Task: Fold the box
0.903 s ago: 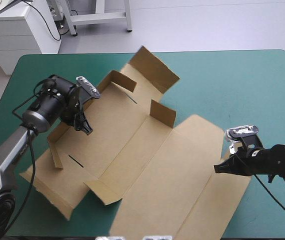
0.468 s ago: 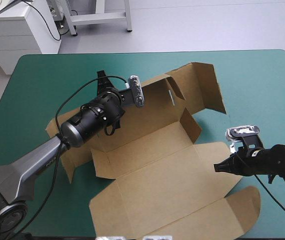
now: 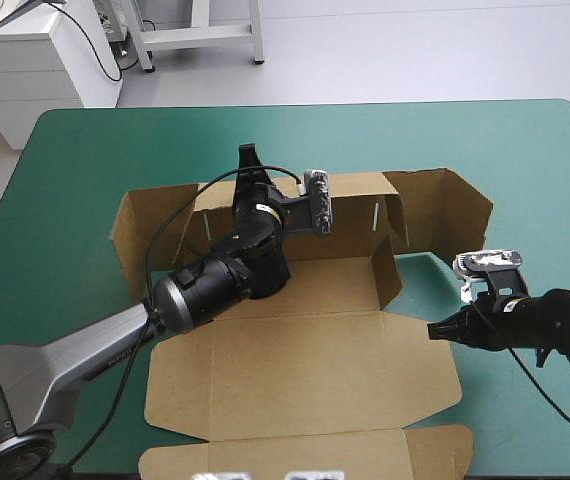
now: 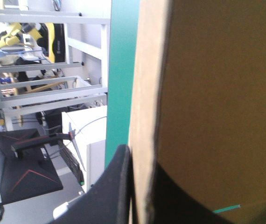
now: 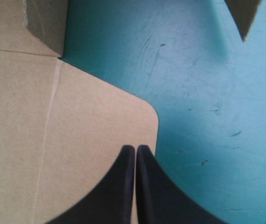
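We are holding the box [image 3: 335, 285] mid-bench [image 3: 525, 150], its far wall [image 3: 355, 200] raised.
Our left jaws are clamping the far wall's top edge, board between them; our right jaws are pointing, closed and empty, at the flat lid's [image 3: 305, 375] rounded right corner.

**No readable writing**

No word, label, brand, number or sign can be read in any view: the brown box [image 3: 305, 370] shows plain board on every panel that faces the cameras, and the teal-green cover [image 3: 525, 160] carries only scuffs
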